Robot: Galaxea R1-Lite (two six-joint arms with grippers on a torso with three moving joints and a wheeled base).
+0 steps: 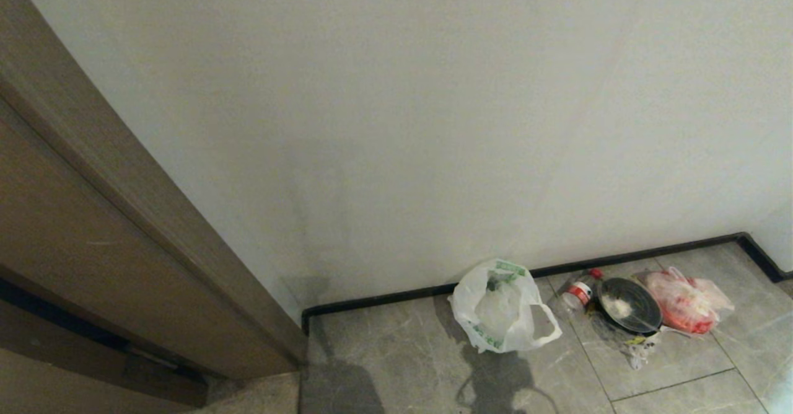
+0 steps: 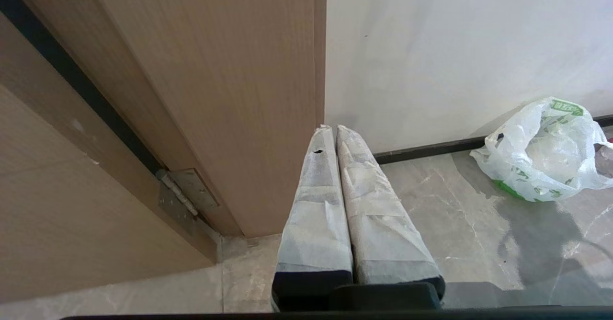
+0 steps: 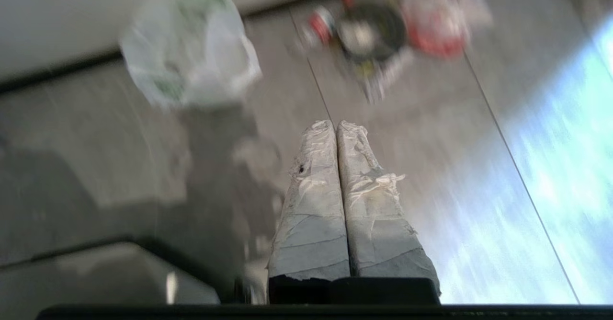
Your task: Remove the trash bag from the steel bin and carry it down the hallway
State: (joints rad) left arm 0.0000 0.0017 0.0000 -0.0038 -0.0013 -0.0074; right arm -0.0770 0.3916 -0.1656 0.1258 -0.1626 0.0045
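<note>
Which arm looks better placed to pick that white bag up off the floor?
Probably the right. The right gripper faces open floor toward the trash bag; the left gripper points at the door frame. Both are shut, empty.

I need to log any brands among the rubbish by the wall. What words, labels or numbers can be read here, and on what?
Nothing is legible.
Translucent white plastic trash bag: green printing, too small to read.
Small clear plastic bottle with red cap: red and white label, too small to read.
Red-tinted clear bag: no readable text.

One trash bag (image 1: 503,307), one red-tinted bag (image 1: 687,301), one bottle (image 1: 579,291), one dark round dish (image 1: 629,304), one wooden door (image 1: 93,228).
</note>
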